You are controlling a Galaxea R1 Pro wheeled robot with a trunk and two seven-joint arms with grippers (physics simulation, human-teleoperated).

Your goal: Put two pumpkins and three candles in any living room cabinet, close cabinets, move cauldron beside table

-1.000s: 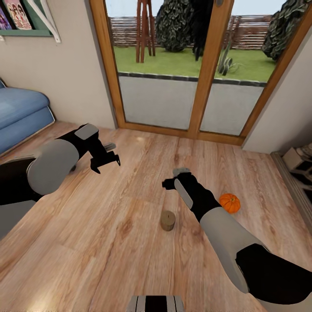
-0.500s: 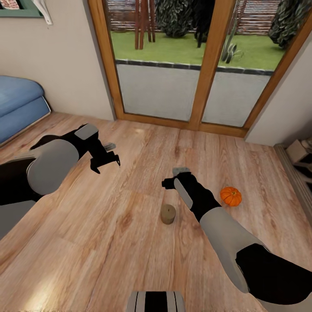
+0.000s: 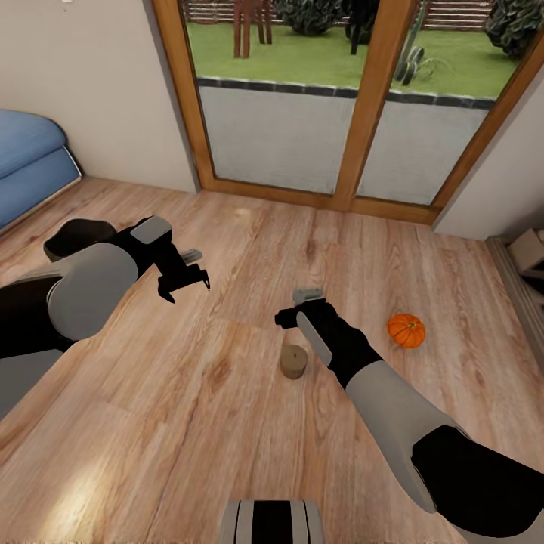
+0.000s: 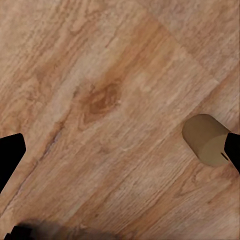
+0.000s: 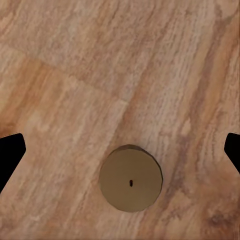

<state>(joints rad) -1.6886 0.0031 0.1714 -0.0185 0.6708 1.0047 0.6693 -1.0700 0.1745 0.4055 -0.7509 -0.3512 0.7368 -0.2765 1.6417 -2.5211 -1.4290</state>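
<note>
Now, line by line:
Candle [image 3: 293,361]: a short tan-grey stub with a dark wick dot, standing upright on the wood-plank floor [image 3: 227,423]; in the right wrist view [image 5: 131,178] its round top lies between the two dark fingertips at the frame edges; in the left wrist view [image 4: 206,139] it stands on bare planks.
Pumpkin [image 3: 406,330]: orange, ribbed, on the floor toward the right-hand wall, well apart from the candle.
Right tool [image 3: 296,306]: above the candle, not touching it; fingers apart.
Left tool [image 3: 183,282]: over bare floor, fingers apart, holding nothing.
Glass door [image 3: 332,98]: wood-framed, at the floor's far edge.
Blue sofa [image 3: 26,166]: at the floor's left edge.
</note>
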